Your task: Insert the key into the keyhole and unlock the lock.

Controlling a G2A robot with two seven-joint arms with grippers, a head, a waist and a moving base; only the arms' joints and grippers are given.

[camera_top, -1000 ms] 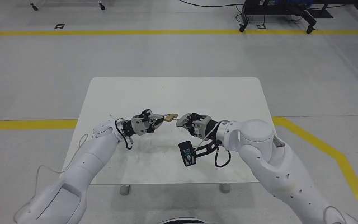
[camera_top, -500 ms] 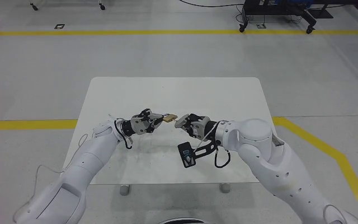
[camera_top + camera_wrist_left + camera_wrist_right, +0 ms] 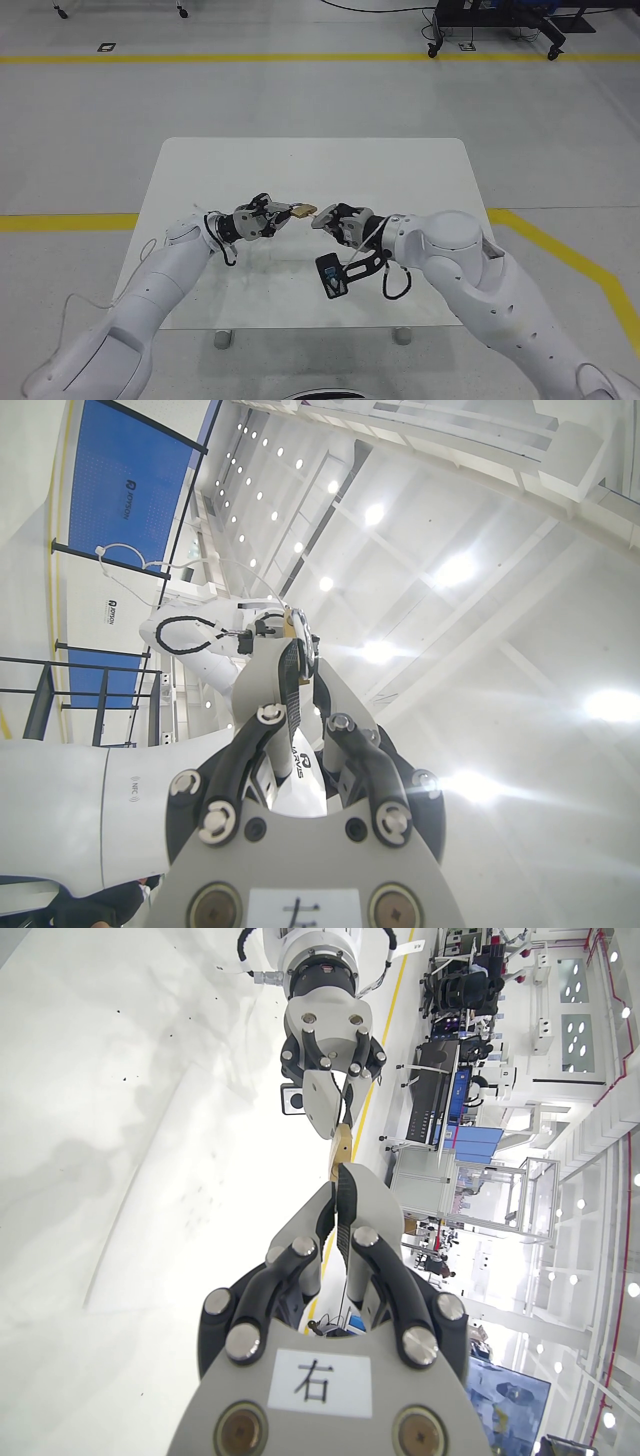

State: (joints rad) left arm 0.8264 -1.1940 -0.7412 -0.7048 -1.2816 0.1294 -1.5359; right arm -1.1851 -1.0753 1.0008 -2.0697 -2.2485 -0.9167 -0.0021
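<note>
The brass lock hangs in the air over the middle of the white desk, pinched between the two grippers, which meet nose to nose. The left gripper is on the lock's 9 o'clock side. Its jaws are closed down on the lock's far end, with the grey fingers flat against the brass body. In the left wrist view the same jaws show only a narrow slit between them, with a bit of brass wedged in it. The right gripper is at the lock's 3 o'clock side. Its jaws are squeezed almost together on the key, of which only a short brass stub shows, butted against the lock's near end. The left arm comes in from about 7 o'clock, its forearm lying low and nearly straight towards the lock. The right arm comes in from about 4 o'clock, bent at the elbow, with the wrist pointing towards 9 o'clock.
</note>
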